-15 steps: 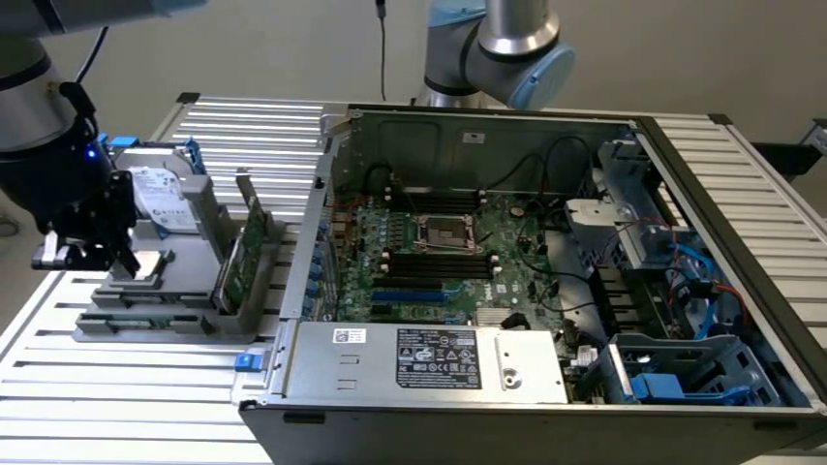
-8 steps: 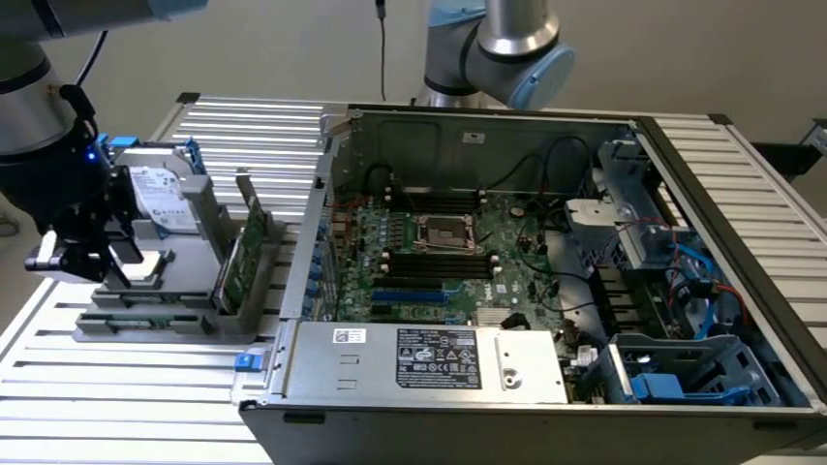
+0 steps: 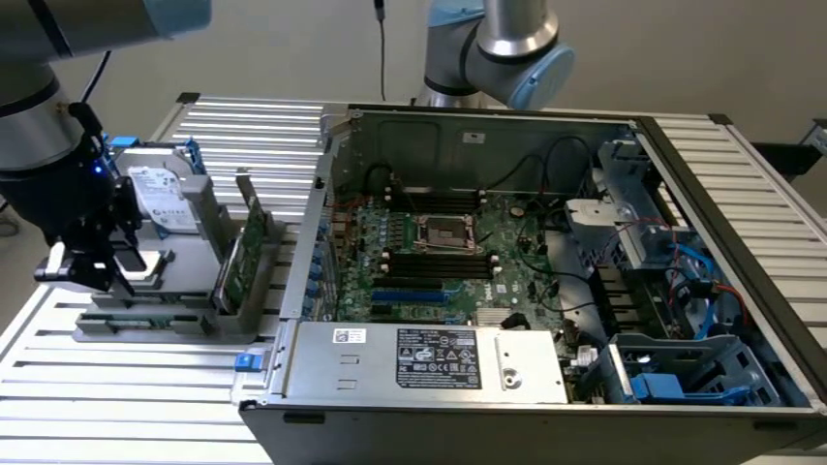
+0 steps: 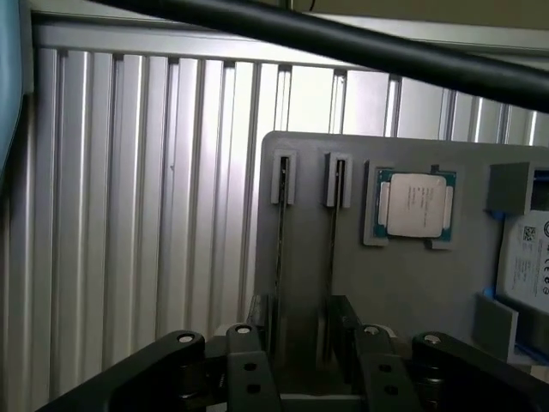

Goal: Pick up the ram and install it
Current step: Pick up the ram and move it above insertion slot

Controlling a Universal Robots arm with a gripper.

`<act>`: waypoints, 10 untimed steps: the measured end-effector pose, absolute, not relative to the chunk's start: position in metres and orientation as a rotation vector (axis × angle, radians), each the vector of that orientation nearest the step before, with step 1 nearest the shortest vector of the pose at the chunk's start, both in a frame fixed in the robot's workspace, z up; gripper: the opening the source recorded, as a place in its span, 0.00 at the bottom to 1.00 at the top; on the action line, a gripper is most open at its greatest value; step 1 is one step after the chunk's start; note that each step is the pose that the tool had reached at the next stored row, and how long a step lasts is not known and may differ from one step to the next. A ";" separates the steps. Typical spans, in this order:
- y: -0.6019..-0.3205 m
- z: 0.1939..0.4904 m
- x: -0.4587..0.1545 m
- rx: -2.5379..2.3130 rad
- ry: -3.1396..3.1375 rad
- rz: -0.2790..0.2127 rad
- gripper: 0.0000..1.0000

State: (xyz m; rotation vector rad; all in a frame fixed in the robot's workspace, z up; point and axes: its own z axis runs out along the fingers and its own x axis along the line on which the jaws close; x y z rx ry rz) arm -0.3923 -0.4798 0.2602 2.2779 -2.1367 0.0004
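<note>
Gripper (image 3: 110,279) is seen low over the grey holder (image 3: 174,262) at the exterior view's left, on the slatted metal surface (image 3: 130,407) beside the open computer case (image 3: 743,228). From the wrist view the gripper (image 4: 310,343) is seen with its fingers (image 4: 251,369) spread wide apart, one to each side of the holder's (image 4: 412,292) two narrow slots. The ram (image 4: 280,232) is noted edge-on as a thin dark strip standing in one slot, with a second like strip (image 4: 334,232) in the neighbouring slot just beside it. Both strips run down into the gap between the fingers. Nothing is seen clamped, and whether either finger touches a strip cannot be told. A square processor chip (image 4: 416,204) is seated in a pocket of the holder next to the slots. The silver-labelled hard drive (image 4: 527,270) is noted at the holder's far end, and in the exterior view the hard drive (image 3: 168,199) stands upright with blue rails. A green expansion card (image 3: 252,254) is stood on edge in the holder, at its side toward the case. Inside the case the motherboard (image 3: 517,281) lies exposed. A black cable (image 4: 343,39) is seen crossing the wrist view.
</note>
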 end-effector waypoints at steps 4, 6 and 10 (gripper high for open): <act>-0.480 0.253 -0.393 2.284 -2.129 0.001 0.42; -0.480 0.249 -0.393 2.287 -2.126 0.002 0.42; -0.480 0.242 -0.394 2.293 -2.119 0.003 0.42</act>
